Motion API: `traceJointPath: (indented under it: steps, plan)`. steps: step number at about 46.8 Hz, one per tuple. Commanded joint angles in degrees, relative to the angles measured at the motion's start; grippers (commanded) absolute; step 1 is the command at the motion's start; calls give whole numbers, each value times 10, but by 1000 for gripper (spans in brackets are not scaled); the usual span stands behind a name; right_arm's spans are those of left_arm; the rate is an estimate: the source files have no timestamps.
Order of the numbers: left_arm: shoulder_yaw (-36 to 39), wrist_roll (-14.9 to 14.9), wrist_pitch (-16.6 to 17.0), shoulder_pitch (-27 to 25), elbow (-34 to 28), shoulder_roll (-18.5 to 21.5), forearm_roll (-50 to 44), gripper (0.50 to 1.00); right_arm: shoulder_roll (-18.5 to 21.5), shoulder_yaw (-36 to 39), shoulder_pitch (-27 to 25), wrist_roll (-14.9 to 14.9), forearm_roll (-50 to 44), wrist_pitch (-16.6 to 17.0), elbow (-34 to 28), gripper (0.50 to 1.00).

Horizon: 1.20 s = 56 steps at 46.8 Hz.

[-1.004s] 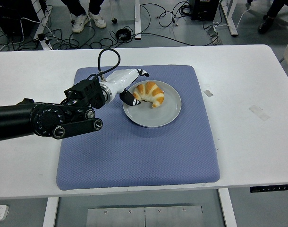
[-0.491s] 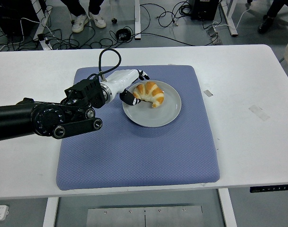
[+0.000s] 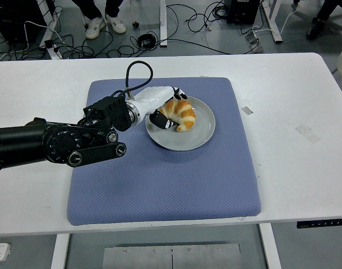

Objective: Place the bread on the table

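Bread [image 3: 180, 112] lies on a grey plate [image 3: 180, 137], on the plate's left-of-middle part, and the plate stands on a blue mat [image 3: 160, 179] spread over the white tabletop [image 3: 294, 162]. From the left edge the black left arm [image 3: 42, 144] reaches across the mat; its white left hand [image 3: 157, 103] sits at the plate's left rim, with the fingers [image 3: 160, 120] curled around the bread's left end, one dark fingertip below it and others over its top. Two small tape scraps [image 3: 247, 110] lie on the tabletop right of the mat.
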Motion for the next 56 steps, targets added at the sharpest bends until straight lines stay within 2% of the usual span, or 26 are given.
traceJointPath:
  steps: [1, 3, 7, 9, 22, 26, 29, 33, 47, 56]
  plan:
    - [0, 0, 0, -1, 0, 0, -1, 783, 0, 0, 0, 0, 0, 0, 0, 1000]
    - [0, 0, 0, -2, 0, 0, 0, 774, 0, 0, 0, 0, 0, 0, 0, 1000]
    - [1, -1, 1, -1, 0, 0, 0, 712, 0, 0, 0, 0, 0, 0, 0, 1000]
    - [1, -1, 1, -1, 0, 0, 0, 707, 0, 0, 0, 0, 0, 0, 0, 1000]
    - [2, -1, 2, 1, 9, 0, 3, 730, 0, 0, 0, 0, 0, 0, 0, 1000]
    - [2, -2, 2, 1, 10, 0, 6, 755, 0, 0, 0, 0, 0, 0, 0, 1000]
    - [2, -2, 4, 1, 10, 0, 19, 798, 0, 0, 0, 0, 0, 0, 0, 1000]
    - [2, -2, 6, 1, 10, 0, 29, 816, 0, 0, 0, 0, 0, 0, 0, 1000]
    - [0, -2, 7, 3, 12, -1, 29, 816, 0, 0, 0, 0, 0, 0, 0, 1000]
    - [0, -3, 7, 8, 15, -1, 29, 789, 0, 0, 0, 0, 0, 0, 0, 1000]
